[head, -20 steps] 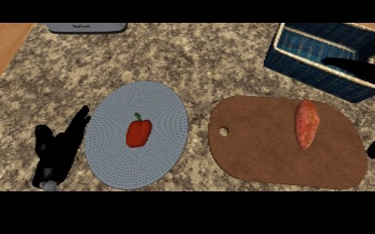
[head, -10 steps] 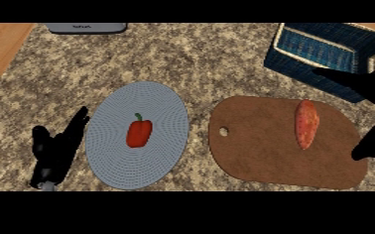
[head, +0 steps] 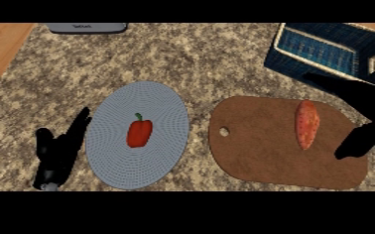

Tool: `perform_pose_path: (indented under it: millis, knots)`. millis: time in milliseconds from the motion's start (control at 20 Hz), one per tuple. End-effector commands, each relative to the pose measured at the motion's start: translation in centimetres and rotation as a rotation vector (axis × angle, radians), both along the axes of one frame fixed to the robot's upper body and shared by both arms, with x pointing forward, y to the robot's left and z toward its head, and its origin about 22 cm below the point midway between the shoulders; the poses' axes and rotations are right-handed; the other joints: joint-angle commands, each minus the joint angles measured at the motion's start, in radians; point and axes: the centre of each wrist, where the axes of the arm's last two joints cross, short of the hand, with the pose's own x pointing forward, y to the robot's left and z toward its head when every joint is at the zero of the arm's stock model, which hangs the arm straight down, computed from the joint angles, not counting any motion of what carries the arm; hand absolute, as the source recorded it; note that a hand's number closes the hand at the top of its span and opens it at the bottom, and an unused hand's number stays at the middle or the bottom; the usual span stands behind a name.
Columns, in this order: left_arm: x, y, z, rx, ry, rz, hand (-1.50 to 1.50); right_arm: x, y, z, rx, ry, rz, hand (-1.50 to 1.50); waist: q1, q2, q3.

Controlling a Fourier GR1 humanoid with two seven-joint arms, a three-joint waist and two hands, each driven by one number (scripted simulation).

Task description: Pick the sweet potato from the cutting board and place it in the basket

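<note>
One orange sweet potato [head: 307, 124] ungrasped on brown wooden cutting board [head: 264, 153]; right hand [head: 354, 141] beside, fingers unreadable; next, closing round it.

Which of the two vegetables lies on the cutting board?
The sweet potato: long, orange, lying on the brown cutting board at the right. The red pepper sits on the grey plate instead.
</note>
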Motion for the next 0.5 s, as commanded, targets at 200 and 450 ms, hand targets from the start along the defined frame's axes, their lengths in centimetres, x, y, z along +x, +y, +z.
perform_pose_path:
  millis: [200, 450]
  knots:
    - [-2.1, -0.4, -4.0, -0.007, 0.181, 0.03, 0.0, 0.1, 0.4, -3.8, -0.086, 0.056, 0.01, -1.5, 0.003, 0.015, -0.015]
    - [-2.3, 0.0, -2.8, -0.028, 0.187, 0.026, 0.0, 0.9, 0.4, -3.4, -0.102, 0.074, -0.007, -1.5, 0.005, 0.011, -0.015]
